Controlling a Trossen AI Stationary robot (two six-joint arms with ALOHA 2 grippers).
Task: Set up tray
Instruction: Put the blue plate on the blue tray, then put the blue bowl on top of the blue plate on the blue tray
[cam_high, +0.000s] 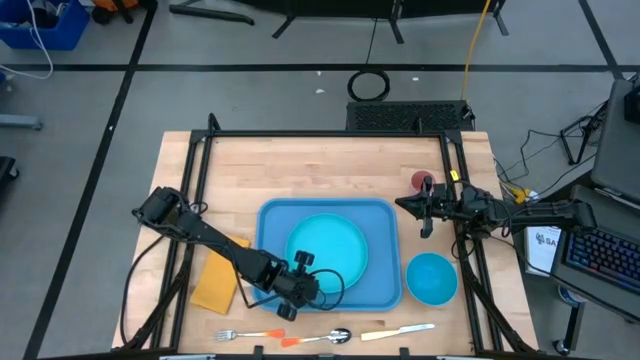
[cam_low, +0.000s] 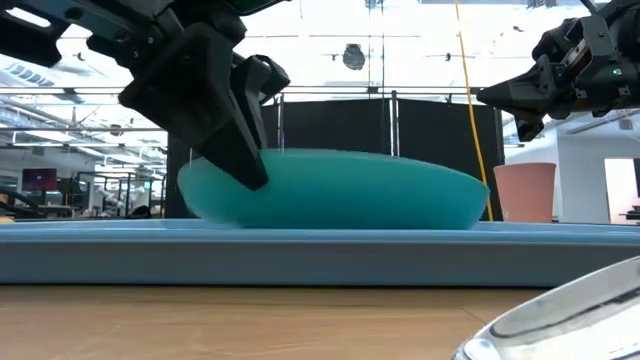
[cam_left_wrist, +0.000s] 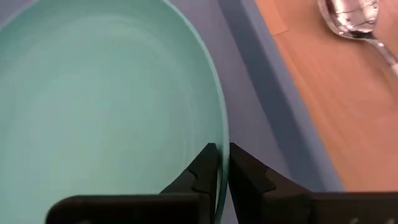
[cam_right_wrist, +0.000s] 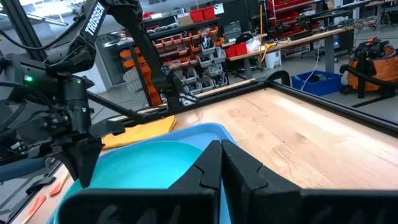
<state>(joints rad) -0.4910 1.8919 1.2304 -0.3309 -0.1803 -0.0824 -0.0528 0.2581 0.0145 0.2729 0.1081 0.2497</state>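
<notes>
Gripping the rim of the teal plate, the left pincer is clamped on its near edge — one finger inside, one outside. The plate lies inside the blue tray, which sits mid-counter toward the front edge, long axis running left to right. From the low view the plate seems slightly lifted on the gripped side, though that is hard to confirm. The right pincer hovers just beyond the tray's right far corner, fingers together and empty — the bowl sits beside the tray's right edge, nearer that arm.
</notes>
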